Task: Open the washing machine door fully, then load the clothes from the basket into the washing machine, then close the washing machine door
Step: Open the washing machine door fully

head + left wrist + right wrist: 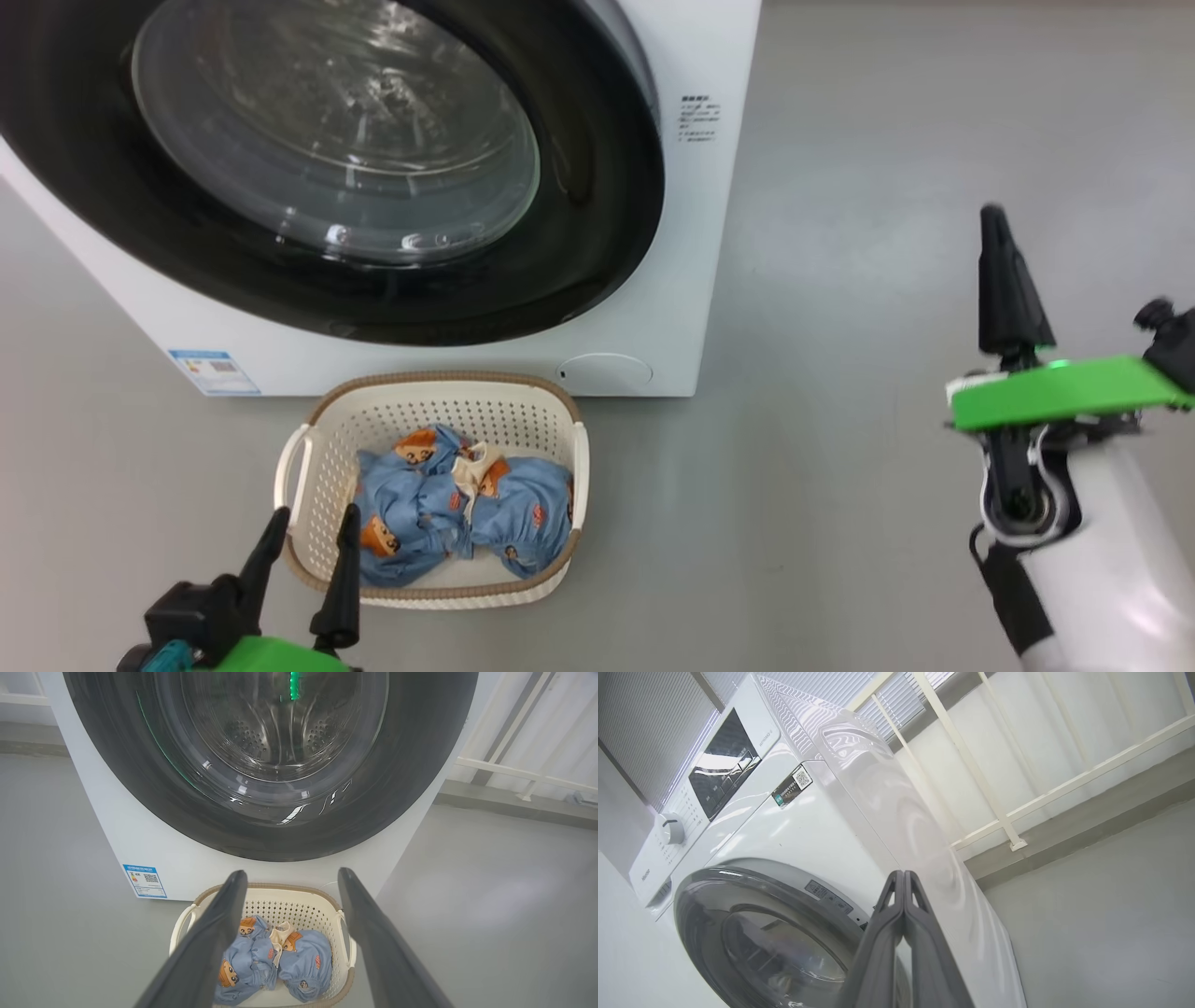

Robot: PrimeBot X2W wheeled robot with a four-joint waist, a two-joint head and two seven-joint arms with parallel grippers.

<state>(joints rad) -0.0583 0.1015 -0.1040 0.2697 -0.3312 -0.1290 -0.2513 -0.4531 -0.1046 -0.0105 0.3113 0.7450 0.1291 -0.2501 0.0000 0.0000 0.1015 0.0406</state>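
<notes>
Left gripper (pixel 316 515): fingers spread, nothing held, well above and back from the basket (pixel 439 378), pointing toward the washer (pixel 653 308). Right gripper (pixel 994 219): fingers pinched together on nothing, out to the right above the floor (pixel 840 420), well apart from the washer; in its wrist view it aims up at the washer's right front corner. Basket sits on the floor just in front of the washer, below the door (pixel 355 140). Clothes (pixel 448 513) lie bundled in the basket, none outside it as far as shows. Door looks shut, flush to the front, with the drum visible through the glass. Progress, as a judgement: zero steps done. Door not opened, nothing loaded. All left: swing the door fully open, move the clothes into the drum, close the door. The dark recess at the door's right rim looks like the handle, so the right gripper likely goes there first.
</notes>
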